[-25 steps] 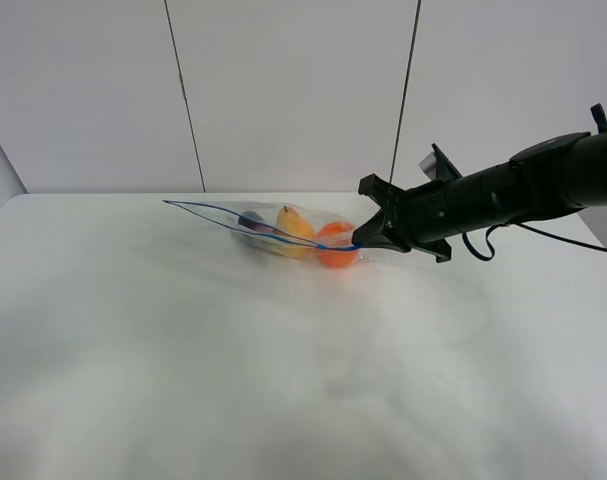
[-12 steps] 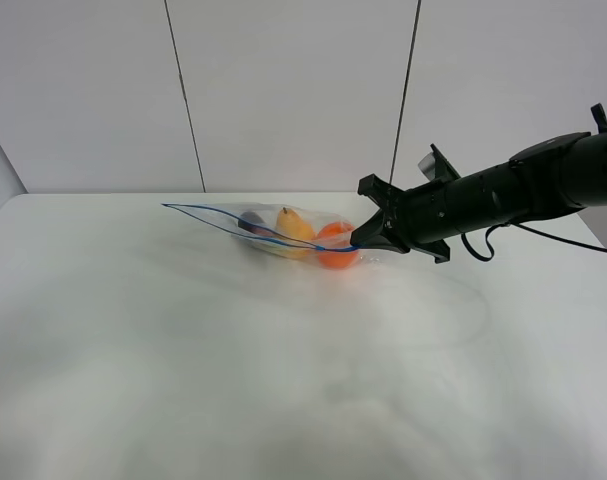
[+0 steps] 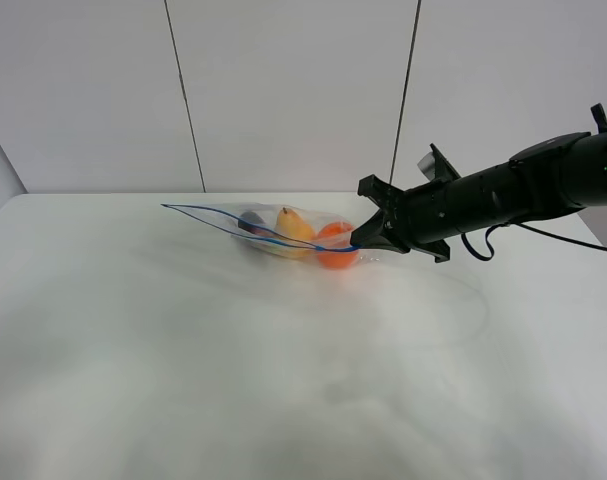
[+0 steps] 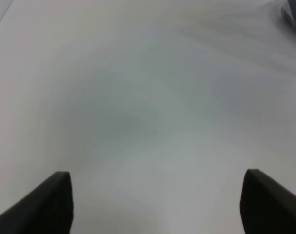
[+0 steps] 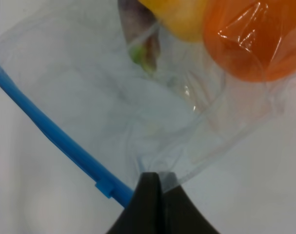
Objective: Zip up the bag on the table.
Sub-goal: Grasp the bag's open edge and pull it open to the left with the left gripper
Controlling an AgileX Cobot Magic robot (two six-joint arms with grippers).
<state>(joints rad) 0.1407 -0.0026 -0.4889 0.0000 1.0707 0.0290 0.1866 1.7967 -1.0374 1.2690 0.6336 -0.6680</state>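
Note:
The clear plastic bag (image 3: 283, 228) lies at the back of the white table (image 3: 233, 360), with an orange (image 3: 335, 246), a yellow fruit (image 3: 294, 227) and a dark eggplant (image 3: 251, 221) inside. Its blue zipper strip (image 3: 253, 228) runs along the near edge. My right gripper (image 3: 360, 240) is shut on the bag's right end by the zipper; the right wrist view shows the jaws (image 5: 155, 195) pinching plastic beside the blue strip (image 5: 55, 141), with the orange (image 5: 250, 39) beyond. My left gripper (image 4: 155, 204) is open over bare table, out of the exterior view.
The right arm (image 3: 503, 195) reaches in from the right over the table's back part, with a cable (image 3: 543, 238) hanging behind it. A grey panelled wall (image 3: 293, 90) stands behind the table.

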